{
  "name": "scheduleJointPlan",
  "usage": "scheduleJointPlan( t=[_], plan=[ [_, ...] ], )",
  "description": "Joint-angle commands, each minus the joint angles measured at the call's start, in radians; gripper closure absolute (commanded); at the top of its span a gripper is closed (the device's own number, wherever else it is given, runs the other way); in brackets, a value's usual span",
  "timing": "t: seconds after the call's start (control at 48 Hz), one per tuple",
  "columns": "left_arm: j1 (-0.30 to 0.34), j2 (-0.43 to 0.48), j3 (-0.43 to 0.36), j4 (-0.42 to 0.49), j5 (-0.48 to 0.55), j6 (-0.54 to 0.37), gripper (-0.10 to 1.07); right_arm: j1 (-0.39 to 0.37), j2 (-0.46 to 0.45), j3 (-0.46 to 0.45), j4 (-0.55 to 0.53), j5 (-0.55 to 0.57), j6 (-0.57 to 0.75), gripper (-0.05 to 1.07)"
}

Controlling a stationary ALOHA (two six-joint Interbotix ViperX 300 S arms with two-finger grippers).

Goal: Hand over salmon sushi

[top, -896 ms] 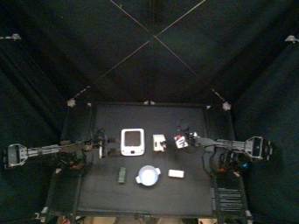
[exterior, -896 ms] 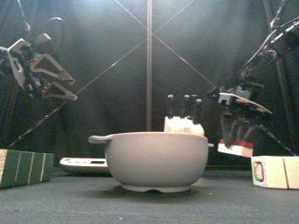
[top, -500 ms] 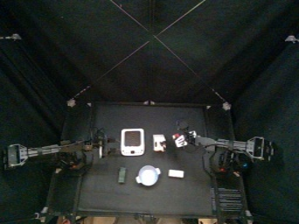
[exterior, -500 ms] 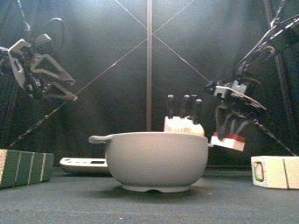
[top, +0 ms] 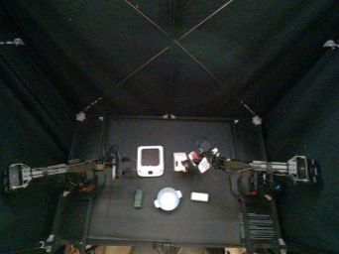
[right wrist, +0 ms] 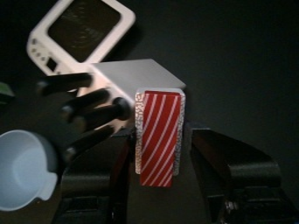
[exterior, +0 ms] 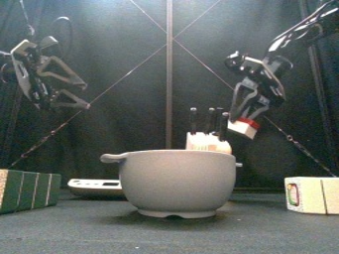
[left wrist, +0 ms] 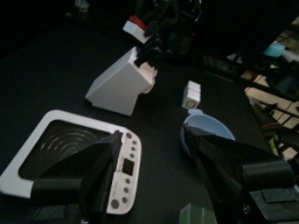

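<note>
Over on the left, the left gripper [exterior: 47, 74] hangs high above the table's left side, jaws spread wide and empty, exactly where it was a second ago. It's waiting, nothing more.

Just right of it in the top view sits the white induction hob, flat on the table, untouched. Coming toward the middle, the white bowl [exterior: 176, 181] stands near the front edge, big in the front view, and just behind it the white knife block [exterior: 205, 142] with its black handles sticking up.

Now the action: the right gripper [exterior: 245, 121] has risen and swung in toward the centre. A moment back it was lower and further right; now it's well clear of the table, up above and just right of the knife block. Pinched between its jaws is the salmon sushi [right wrist: 159, 137], the striped orange-red top facing the wrist camera, jaws closed narrow on its sides. In the front view the piece shows at the gripper's tip, red over white.

So the pick is done and the carry is under way, I'd say. The sushi is airborne and heading for the middle, but the two grippers are well apart. The left arm needs to come across to meet it.

Far right, near the front, a small box [exterior: 312, 194] sits undisturbed.
</note>
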Motion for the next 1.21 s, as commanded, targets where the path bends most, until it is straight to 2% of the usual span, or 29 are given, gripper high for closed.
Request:
scheduleJointPlan(
  t=[0.0,0.104,0.292,0.479,0.688,0.917,1.188],
  plan=[
    [-0.003,0.003,-0.035,0.000,-0.058,0.002,0.05,0.046,-0.058,-0.025,-0.046,-0.021,0.009,0.35],
    [-0.006,0.003,-0.041,-0.002,-0.114,0.002,0.05,0.100,-0.097,-0.023,-0.084,-0.060,0.009,0.35],
    [-0.006,0.015,-0.057,-0.006,-0.138,0.005,0.05,0.166,-0.124,-0.017,-0.152,-0.173,0.003,0.35],
    [-0.032,0.067,-0.091,-0.032,-0.153,0.049,0.05,0.169,-0.081,-0.018,-0.212,-0.353,0.003,0.35],
    [-0.126,0.181,-0.163,-0.092,-0.166,0.149,0.05,0.167,0.017,-0.035,-0.256,-0.503,0.000,0.35],
    [-0.219,0.299,-0.235,-0.112,-0.163,0.242,0.04,0.178,0.132,-0.067,-0.259,-0.540,0.000,0.35],
    [-0.224,0.448,-0.319,-0.138,-0.158,0.279,0.04,0.183,0.216,-0.133,-0.258,-0.540,0.000,0.35]
  ],
)
